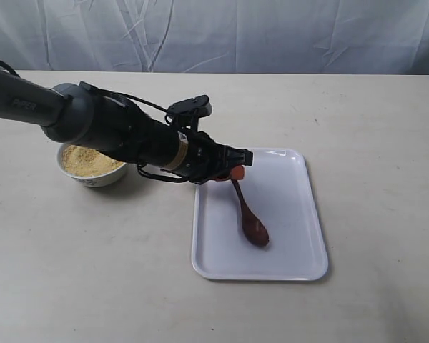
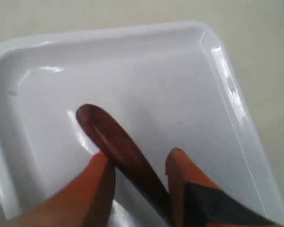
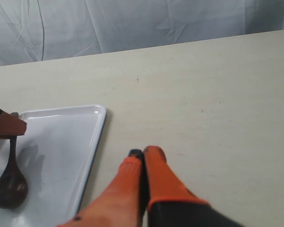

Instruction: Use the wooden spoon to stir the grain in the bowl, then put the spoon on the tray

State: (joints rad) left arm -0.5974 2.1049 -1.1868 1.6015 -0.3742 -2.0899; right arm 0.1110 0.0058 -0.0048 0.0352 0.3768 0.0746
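Note:
The dark wooden spoon [image 1: 254,229] lies slanted on the white tray [image 1: 293,214], its oval end down on the tray floor. My left gripper [image 1: 237,171] hovers over the tray's far-left part, and the slim handle runs up between its orange fingers. In the left wrist view the left gripper [image 2: 139,156] is open: its jaws stand wider than the handle of the spoon [image 2: 113,137], with white tray [image 2: 180,71] showing beside it. The small white bowl [image 1: 93,180], heaped with yellow-tan grain [image 1: 89,161], sits to the left behind the arm. My right gripper [image 3: 143,152] is shut and empty above bare table beside the tray [image 3: 61,137].
A pale wrinkled cloth backdrop [image 1: 272,36] runs along the table's far edge. The beige tabletop [image 1: 372,128] surrounds the tray. The left arm's dark body [image 1: 121,132] stretches across from the left, over the bowl's far side.

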